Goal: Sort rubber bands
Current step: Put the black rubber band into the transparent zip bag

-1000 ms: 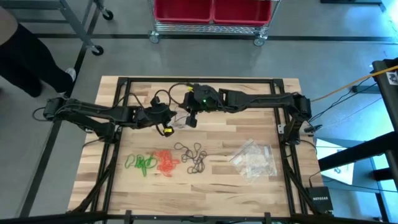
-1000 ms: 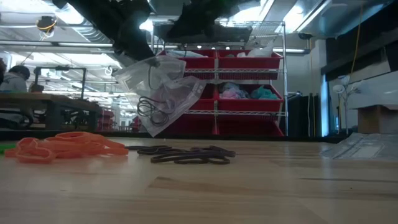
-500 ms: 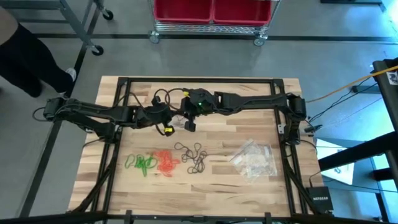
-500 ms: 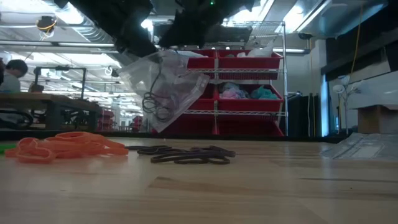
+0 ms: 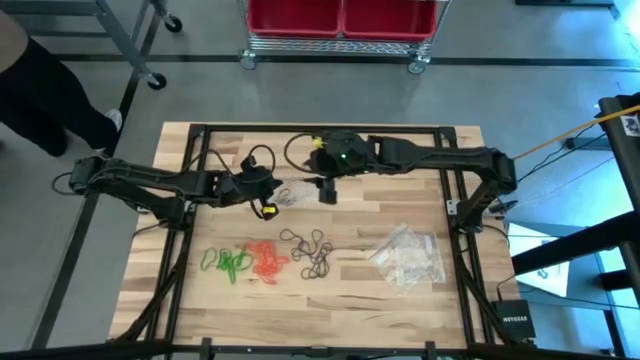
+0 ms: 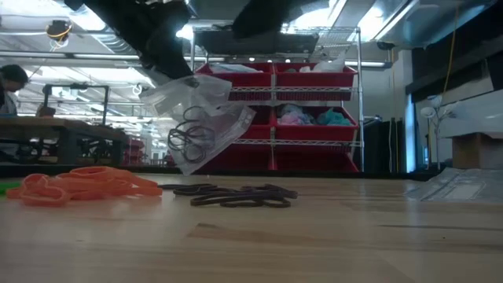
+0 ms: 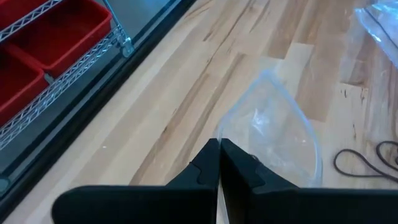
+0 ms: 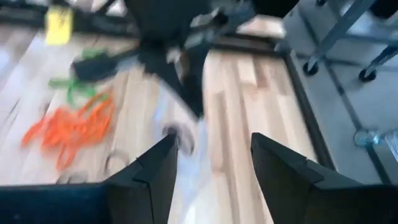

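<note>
Clear bag (image 6: 200, 118) with black rubber bands (image 6: 189, 135) inside is pinched in the shut left gripper (image 7: 219, 163) alone, right gripper (image 8: 211, 163) spread empty beside it; bands could be spilled if tilted.

Left wrist view: my left gripper (image 7: 219, 163) has its fingers pressed together, pinching the edge of a clear plastic bag (image 7: 280, 140) that hangs over the wooden table (image 7: 186, 93). Black rubber bands (image 7: 367, 160) lie on the wood beyond; red bins (image 7: 43, 43) sit on a wire rack.
</note>
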### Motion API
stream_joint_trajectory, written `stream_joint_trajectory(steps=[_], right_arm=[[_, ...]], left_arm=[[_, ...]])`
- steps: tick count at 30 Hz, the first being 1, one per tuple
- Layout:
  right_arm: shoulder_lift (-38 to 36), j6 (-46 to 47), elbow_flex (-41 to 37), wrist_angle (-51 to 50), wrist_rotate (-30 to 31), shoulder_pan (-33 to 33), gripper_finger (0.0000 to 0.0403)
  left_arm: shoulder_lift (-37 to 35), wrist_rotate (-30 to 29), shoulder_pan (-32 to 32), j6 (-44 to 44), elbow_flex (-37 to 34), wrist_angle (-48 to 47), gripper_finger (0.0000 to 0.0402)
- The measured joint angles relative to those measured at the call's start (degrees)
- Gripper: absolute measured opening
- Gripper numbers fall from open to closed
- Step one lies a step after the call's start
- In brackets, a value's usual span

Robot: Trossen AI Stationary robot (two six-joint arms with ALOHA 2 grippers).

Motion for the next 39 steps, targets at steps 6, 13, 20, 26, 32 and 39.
stream_joint_trajectory(steps=[6, 13, 20, 26, 32, 39], right_arm=[[-0.84, 1.41, -10.01, -2.39, -8.17, 0.86, 0.0188], [0.54, 1.37, -31.14, 22.65, -8.86, 6.26, 0.0178], [7.55, -1.81, -35.84, 32.9, -9.62, 7.89, 0.0177], [13.52, -3.38, -34.63, 35.57, -14.42, 7.86, 0.0176], [16.03, -3.01, -33.16, 36.17, -14.37, 7.26, 0.0123], [16.04, -4.48, -32.78, 33.64, -13.52, 6.74, 0.0009]], left_arm=[[0.0, 0.0, 0.0, -0.13, 0.0, 0.38, 0.0], [0.0, 0.0, 0.0, -0.05, 0.01, 0.4, 0.0], [0.0, 0.0, 0.0, -0.41, 0.0, 0.47, 0.0], [0.0, 0.0, 0.0, -1.55, 0.0, 0.48, 0.0], [0.0, 0.02, 0.0, -1.9, 0.02, 0.47, 0.0], [0.04, 0.01, 0.0, -1.9, 0.02, 0.5, 0.0]])
